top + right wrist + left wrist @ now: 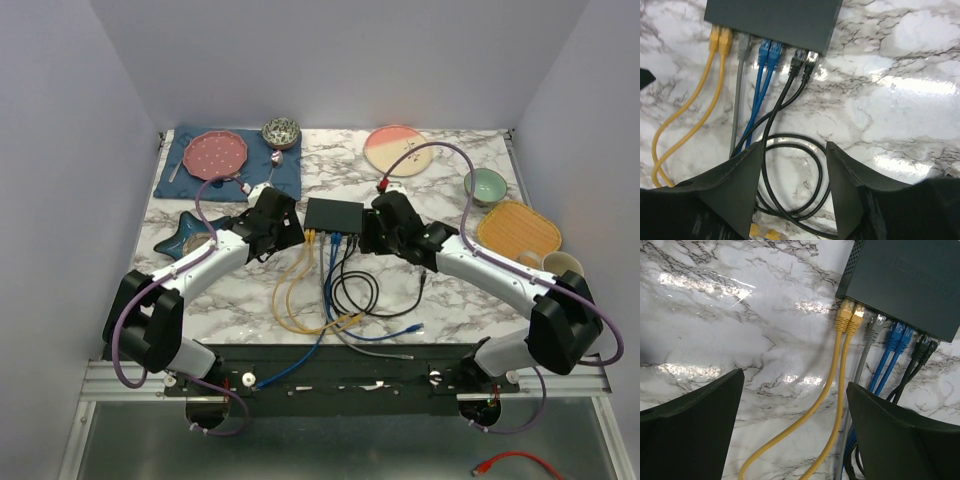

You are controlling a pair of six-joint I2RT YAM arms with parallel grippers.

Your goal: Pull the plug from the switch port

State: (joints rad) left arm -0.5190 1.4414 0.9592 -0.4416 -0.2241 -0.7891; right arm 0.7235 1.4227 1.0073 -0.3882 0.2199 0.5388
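The switch [334,214] is a flat black box at the table's middle; it also shows in the left wrist view [905,282] and the right wrist view [775,17]. Along its near edge sit two yellow plugs [850,317], a grey plug [873,327], two blue plugs [898,335] and two black plugs [803,60]. My left gripper [290,232] is open and empty just left of the switch, above the yellow cables [825,405]. My right gripper [368,236] is open and empty just right of the switch, above the coiled black cables [805,170].
Cables spread toward the near edge, with yellow loops [300,300] and a loose blue end [405,330]. A pink plate [217,155] on a blue mat, a patterned bowl [282,131], a peach plate [398,150], a green bowl [486,186], a woven mat [518,230] and a blue star dish [185,232] stand around.
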